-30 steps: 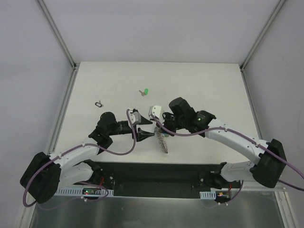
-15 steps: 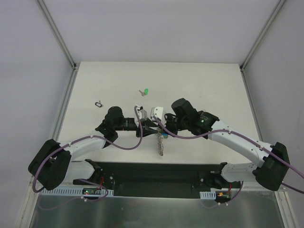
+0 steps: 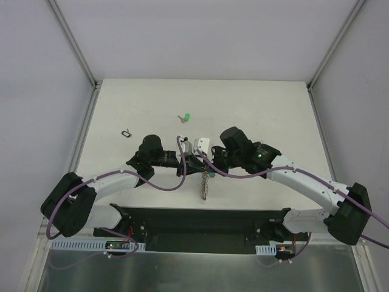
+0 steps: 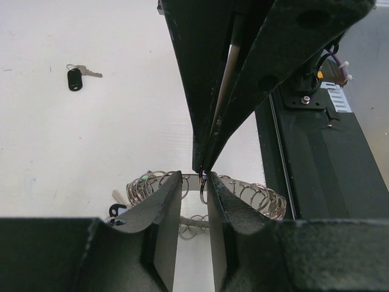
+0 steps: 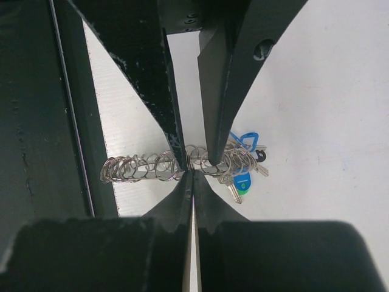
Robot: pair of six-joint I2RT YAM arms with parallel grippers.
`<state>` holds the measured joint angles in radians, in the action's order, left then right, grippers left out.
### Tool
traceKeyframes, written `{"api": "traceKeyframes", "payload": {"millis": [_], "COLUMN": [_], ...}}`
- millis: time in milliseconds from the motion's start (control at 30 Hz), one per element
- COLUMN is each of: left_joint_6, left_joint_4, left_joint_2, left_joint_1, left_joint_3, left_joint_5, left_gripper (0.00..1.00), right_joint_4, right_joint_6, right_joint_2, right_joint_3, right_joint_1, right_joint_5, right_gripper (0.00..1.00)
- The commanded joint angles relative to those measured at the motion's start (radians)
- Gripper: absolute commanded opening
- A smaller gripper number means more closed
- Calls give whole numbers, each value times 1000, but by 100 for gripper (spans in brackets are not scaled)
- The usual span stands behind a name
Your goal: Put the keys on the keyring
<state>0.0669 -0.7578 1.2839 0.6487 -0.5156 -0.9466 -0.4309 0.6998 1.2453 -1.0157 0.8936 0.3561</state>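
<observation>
1. Left gripper (image 4: 194, 185) has reached across to meet the right, jaws narrowed to a slit astride the keyring (image 5: 137, 168) (dangling near the table's front edge).
2. Right gripper (image 5: 192, 176), forearm angled inward, is clamped tight on it.

The table (image 3: 261, 109) carries a green key (image 3: 188, 117) and black loop (image 3: 126, 132)

The keyring (image 5: 146, 167) is silver-grey with a coiled, ribbed pattern. The blue-headed keys (image 5: 243, 180) have silver blades. The desk (image 3: 261, 109) is plain white. The green-headed key (image 3: 188, 117) is bright green and the black-headed key (image 4: 75, 78) has a silver blade. The left claw (image 4: 194, 182) and right claw (image 5: 191, 177) are matte black.
</observation>
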Motion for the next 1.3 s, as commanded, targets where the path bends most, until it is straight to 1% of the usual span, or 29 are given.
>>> {"api": "traceKeyframes", "payload": {"millis": [0, 200, 400, 500, 700, 767, 900, 1033, 1267], "left_joint_6": [-16, -62, -64, -99, -114, -128, -137, -139, -98], "left_joint_4": [-35, -31, 3, 29, 43, 49, 54, 55, 54], "left_joint_2": [20, 0, -29, -37, -38, -40, -41, -43, -52], "left_joint_1": [17, 25, 64, 84, 100, 100, 101, 109, 166], "left_joint_3": [-34, -3, 11, 17, 38, 40, 45, 37, 28], "left_joint_5": [-54, -12, 35, 72, 166, 199, 253, 223, 192], "left_gripper": [22, 20, 21, 21, 27, 32, 38, 38, 39], "right_joint_4": [77, 92, 104, 110, 121, 121, 121, 124, 130], "right_joint_6": [0, -31, -59, -71, -88, -92, -94, -98, -105], "right_joint_2": [-40, -38, -33, -33, -35, -33, -35, -33, -24], "right_joint_3": [0, 2, 0, 0, 2, 2, 3, 6, 8], "right_joint_1": [-2, -13, -19, -25, -33, -35, -36, -39, -42], "right_joint_5": [-5, -57, -95, -114, -123, -131, -129, -138, -138], "right_gripper": [1, 1, 1, 1, 1, 1, 1, 1, 1]}}
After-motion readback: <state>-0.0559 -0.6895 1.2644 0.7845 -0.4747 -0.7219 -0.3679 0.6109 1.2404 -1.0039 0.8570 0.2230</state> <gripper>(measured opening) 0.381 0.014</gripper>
